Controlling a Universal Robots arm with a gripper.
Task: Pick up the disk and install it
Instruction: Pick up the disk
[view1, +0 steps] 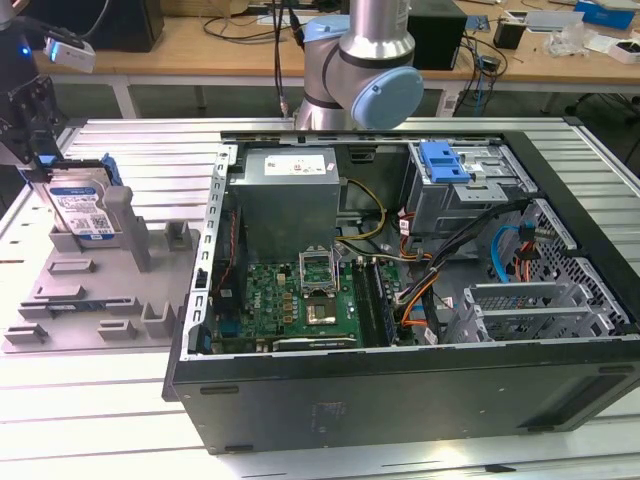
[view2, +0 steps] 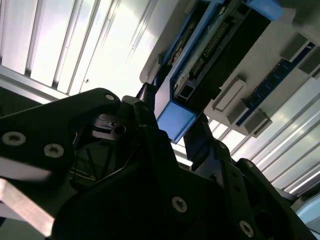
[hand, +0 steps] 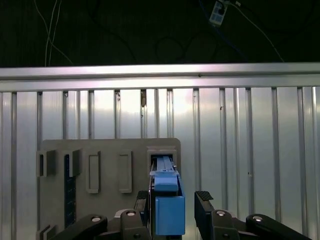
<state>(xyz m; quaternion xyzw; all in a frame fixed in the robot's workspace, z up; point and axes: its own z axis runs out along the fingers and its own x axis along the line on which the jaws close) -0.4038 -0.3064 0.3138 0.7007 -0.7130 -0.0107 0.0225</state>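
Clutter first, in the exterior view: an open computer case (view1: 400, 390) lies on its side on a slatted metal table (view1: 100, 400). It holds a grey power supply (view1: 290, 190) at about eleven o'clock, a green motherboard (view1: 300, 295) at seven o'clock, a blue-fronted drive bay (view1: 445, 162) at one o'clock, and loose blue and orange cables (view1: 510, 255) toward three o'clock. The arm's base (view1: 360, 60) rises behind the case at twelve o'clock, before a wooden bench (view1: 200, 40). At nine o'clock from the case, right beside it, a grey fixture plate (view1: 90, 290) carries the disk (view1: 82, 212), which stands upright on edge in a slot. The gripper (view1: 38, 160) hangs right over the disk's upper edge. In the second wrist view the gripper (view2: 170, 117) straddles the disk (view2: 210, 45) at its blue end tab, with one black finger (view2: 200, 140) just beside the tab. The pale blocks of the fixture plate (view2: 235, 100) sit alongside, and the table slats (view2: 75, 40) lie beyond. In the first wrist view the disk (hand: 167, 210) stands in its slot on the fixture plate (hand: 110, 150), between the fingers (hand: 204, 200) of the gripper (hand: 173, 196). The jaws are spread, with a clear gap between one finger and the blue frame, so nothing is clamped. A thin blue strip (hand: 67, 190) stands in another slot of the plate, and bare table slats (hand: 250, 150) surround it.
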